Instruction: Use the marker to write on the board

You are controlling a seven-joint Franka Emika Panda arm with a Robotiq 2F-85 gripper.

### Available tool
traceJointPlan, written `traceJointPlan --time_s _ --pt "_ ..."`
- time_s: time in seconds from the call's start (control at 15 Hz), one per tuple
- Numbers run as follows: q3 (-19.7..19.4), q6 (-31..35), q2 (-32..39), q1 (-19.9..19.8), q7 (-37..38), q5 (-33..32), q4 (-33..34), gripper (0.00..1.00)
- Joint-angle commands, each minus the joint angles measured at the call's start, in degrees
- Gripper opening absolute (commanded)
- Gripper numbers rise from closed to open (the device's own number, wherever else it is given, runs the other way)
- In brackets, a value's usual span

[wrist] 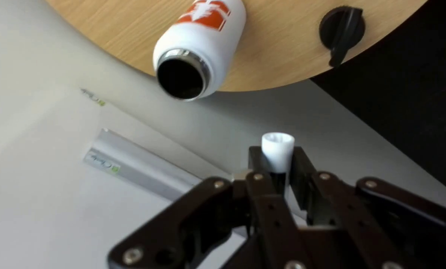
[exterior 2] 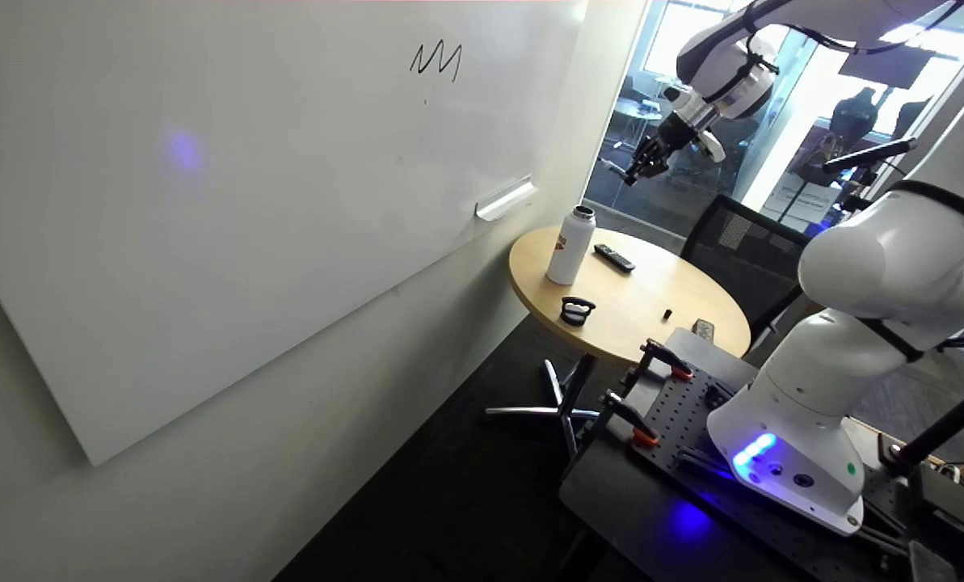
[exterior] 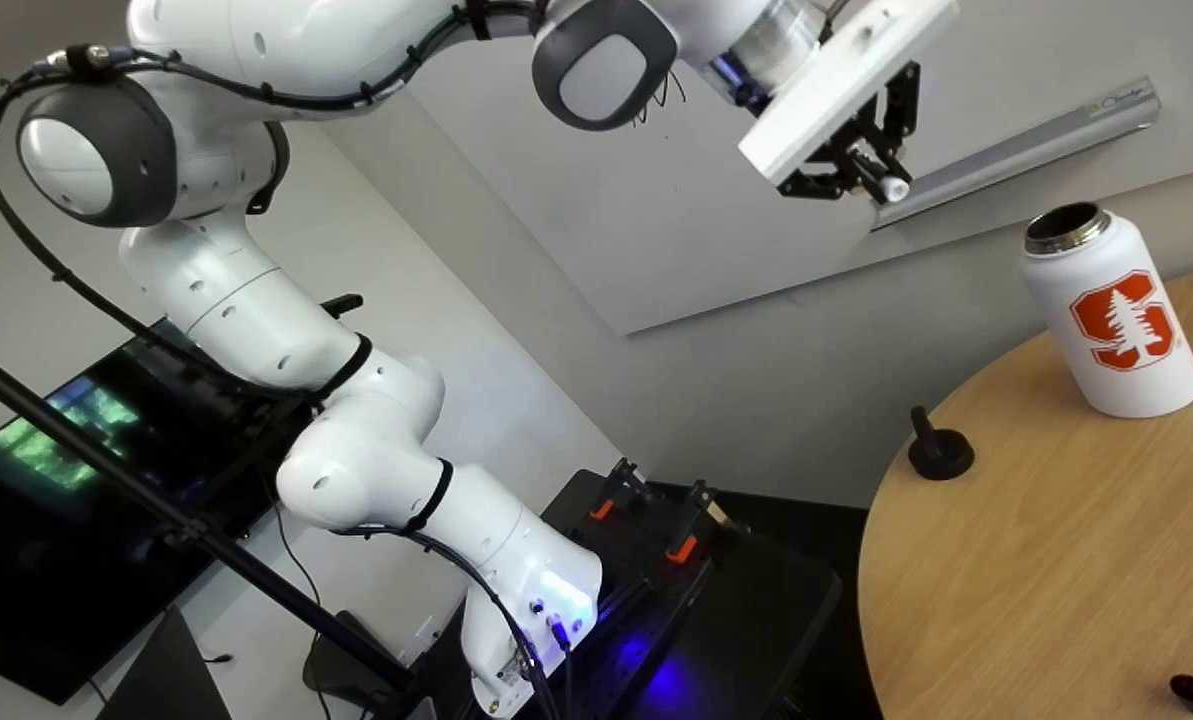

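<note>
You've got the marker (wrist: 278, 150) pinched between the jaws of your claw (wrist: 278, 161), white end poking out past them.

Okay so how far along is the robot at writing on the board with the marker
Done, it seems: the board bears a black zigzag scribble, though who drew it isn't shown.
In hand: the gripper is closed on the marker, held apart from the board.
Left: if that scribble suffices, probably setting the marker down; otherwise, bringing it to the board.

Glossy board (exterior 2: 279, 194), smooth tabletop (exterior: 1056, 540) — wood-grained
</note>
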Motion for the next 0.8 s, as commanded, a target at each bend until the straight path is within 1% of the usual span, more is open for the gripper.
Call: traceJointPlan --time_s 0.0,0.13,0.2,0.27,0.33,0.4,0.53,0.6,0.73 --pt "-4.02 11.36 -6.17 9.81 10.26 -2.89 -4.71 0.09" --pt "-5.71 20.56 -7.1 14.83 17.91 -6.0 -7.13 0.09" --pt "-7.02 19.17 -7.48 16.93 19.2 -8.97 -7.65 0.09" --pt "-4.72 16.71 -5.0 13.21 15.38 -5.78 -4.33 0.21" --pt "-5.46 17.56 -5.32 15.08 17.45 -7.32 -5.24 0.21" --pt "-5.82 17.87 -5.46 15.99 18.18 -7.79 -5.77 0.21" --pt "-6.02 17.92 -5.65 16.28 18.19 -7.81 -6.14 0.21" --pt "-6.15 17.92 -5.74 16.28 18.19 -7.81 -6.17 0.09" --pt "-5.36 22.74 -6.16 16.27 22.06 -9.04 -7.41 0.09"
